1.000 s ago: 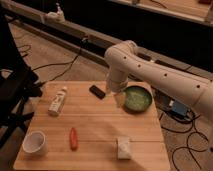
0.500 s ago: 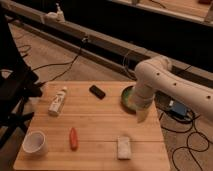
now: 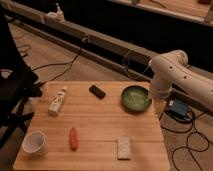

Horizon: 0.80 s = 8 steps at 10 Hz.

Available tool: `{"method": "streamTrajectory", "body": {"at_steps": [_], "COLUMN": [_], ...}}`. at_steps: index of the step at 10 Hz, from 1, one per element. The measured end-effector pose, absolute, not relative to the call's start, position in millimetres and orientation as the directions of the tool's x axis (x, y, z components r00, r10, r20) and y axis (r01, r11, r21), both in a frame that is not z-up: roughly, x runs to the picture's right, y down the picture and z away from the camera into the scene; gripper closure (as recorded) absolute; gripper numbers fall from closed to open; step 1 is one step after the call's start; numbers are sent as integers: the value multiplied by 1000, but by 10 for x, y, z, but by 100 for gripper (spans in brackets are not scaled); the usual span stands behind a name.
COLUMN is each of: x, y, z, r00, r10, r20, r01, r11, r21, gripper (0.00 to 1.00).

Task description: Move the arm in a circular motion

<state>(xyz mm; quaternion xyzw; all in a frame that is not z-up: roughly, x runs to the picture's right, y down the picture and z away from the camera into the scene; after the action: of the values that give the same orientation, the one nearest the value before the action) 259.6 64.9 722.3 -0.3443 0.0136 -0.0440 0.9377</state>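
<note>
The arm [image 3: 172, 70] is large and white, made of thick rounded tube segments with small dark dots. It reaches in from the right and bends down past the table's right edge. My gripper [image 3: 159, 106] hangs at its lower end, just right of the green bowl [image 3: 135, 97] and beside the wooden table [image 3: 95, 120]. It holds nothing that I can see.
On the table lie a black object [image 3: 97, 91], a white bottle [image 3: 57, 100], a white cup [image 3: 35, 142], an orange carrot [image 3: 73, 138] and a pale block [image 3: 123, 147]. A blue box [image 3: 177, 107] and cables lie on the floor at right. A black chair [image 3: 15, 90] stands at left.
The arm has swung to the right, from above the table's back middle, past the green bowl, to the table's right edge.
</note>
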Motion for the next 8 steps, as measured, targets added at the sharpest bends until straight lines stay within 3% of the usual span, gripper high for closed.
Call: {"method": "streamTrajectory", "body": {"at_steps": [4,8], "x": [1762,738], "y": [125,542], "z": [7610,7351], "r00": [977,898], "r10": [-196,-287], "r20": [86,333], "r01": [205,436], "r11": [749,668], "r21": [-630,-602], "gripper": [35,35]}}
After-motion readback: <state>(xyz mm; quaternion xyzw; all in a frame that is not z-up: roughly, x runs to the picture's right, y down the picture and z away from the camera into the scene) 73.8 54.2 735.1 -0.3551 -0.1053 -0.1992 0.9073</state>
